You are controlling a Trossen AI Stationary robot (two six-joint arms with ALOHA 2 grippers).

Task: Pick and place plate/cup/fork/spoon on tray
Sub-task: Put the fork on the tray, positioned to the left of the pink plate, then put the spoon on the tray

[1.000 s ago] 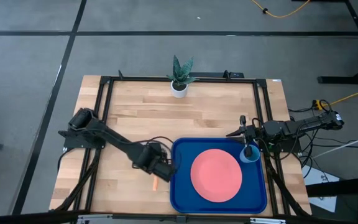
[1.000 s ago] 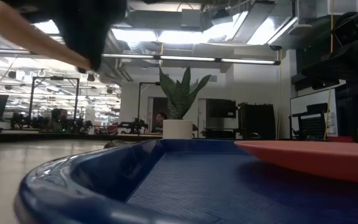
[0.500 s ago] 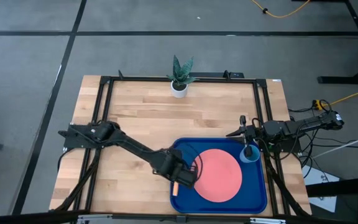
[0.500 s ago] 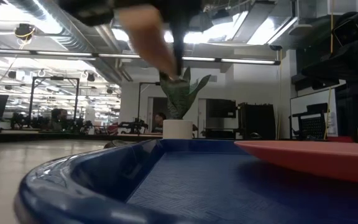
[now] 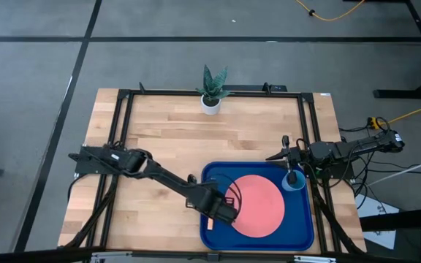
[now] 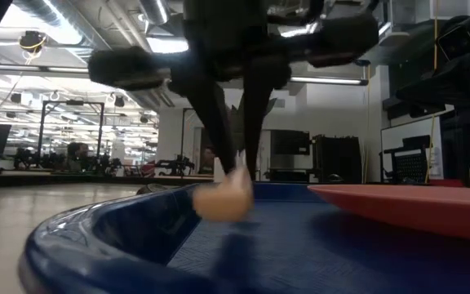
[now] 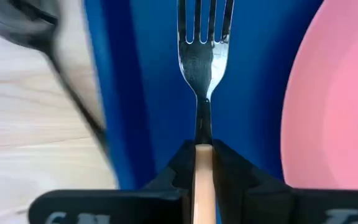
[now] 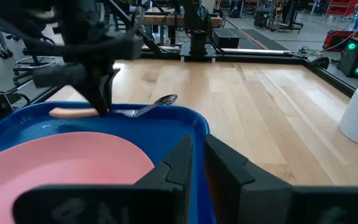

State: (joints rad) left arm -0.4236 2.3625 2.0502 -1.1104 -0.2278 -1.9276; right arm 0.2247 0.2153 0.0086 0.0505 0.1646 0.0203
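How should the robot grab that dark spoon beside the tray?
Probably by its thin handle, from straight above, pinching across it. The spoon lies flat on the table, close beside the rim of the tray, leaving little room for a sideways approach.

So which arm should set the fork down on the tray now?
Left. The left gripper already clamps the fork over the tray beside the plate; the right gripper sits at the cup.

Tray [image 5: 209, 175] left strip narrow: plate [image 5: 258, 205] crowds it, left arm [image 5: 214, 204] over it. Table [image 5: 167, 139] far half open except plant [image 5: 211, 91].
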